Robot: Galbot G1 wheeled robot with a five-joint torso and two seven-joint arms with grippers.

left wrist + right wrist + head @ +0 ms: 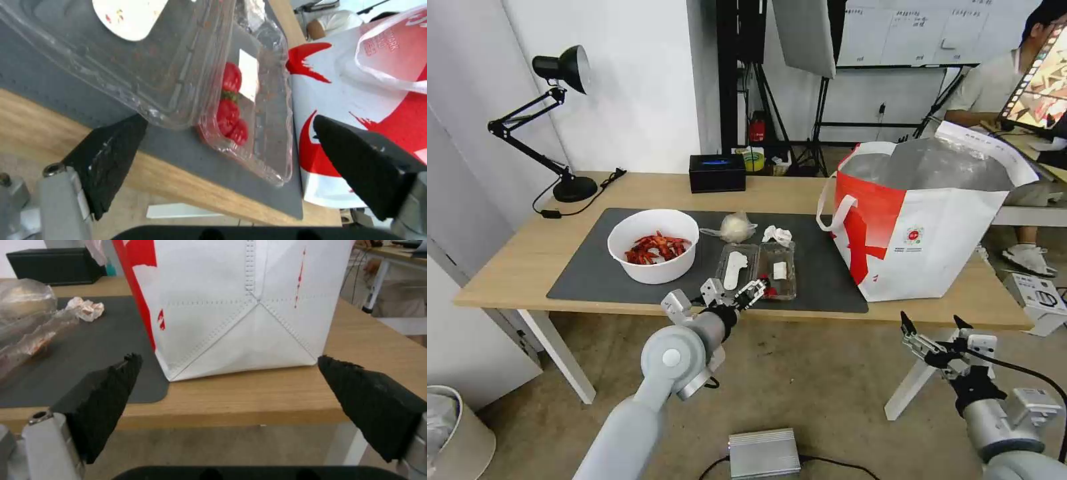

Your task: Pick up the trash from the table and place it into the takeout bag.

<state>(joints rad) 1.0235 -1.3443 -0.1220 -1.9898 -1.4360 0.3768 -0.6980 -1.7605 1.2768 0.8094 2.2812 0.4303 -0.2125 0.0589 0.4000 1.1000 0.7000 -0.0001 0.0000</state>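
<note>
light-wood worktop (pixel 520 253) under a dark grey mat (pixel 587 267) carries all the trash: white bowl of crayfish shells (pixel 654 245), knotted clear bag (pixel 735 227), crumpled tissue (pixel 778 235), and the clear clamshell box (pixel 758 269) lying opened flat near the front edge. takeout bag (pixel 924 220) stands upright at the robot's right, mouth open, well apart from the bowl.

left gripper (pixel 733 294) hovers just at the clamshell's near edge, fingers spread and empty; in the left wrist view one finger (pixel 109 156) sits beside the lid corner while the other is off by the bag. right gripper (pixel 932 327) waits just off the worktop edge, above its surface, fingers wide apart, holding nothing.

judgement: thin plastic will flex and slip, so bite the rim squarely, one finger over and one under, before lifting.
</note>
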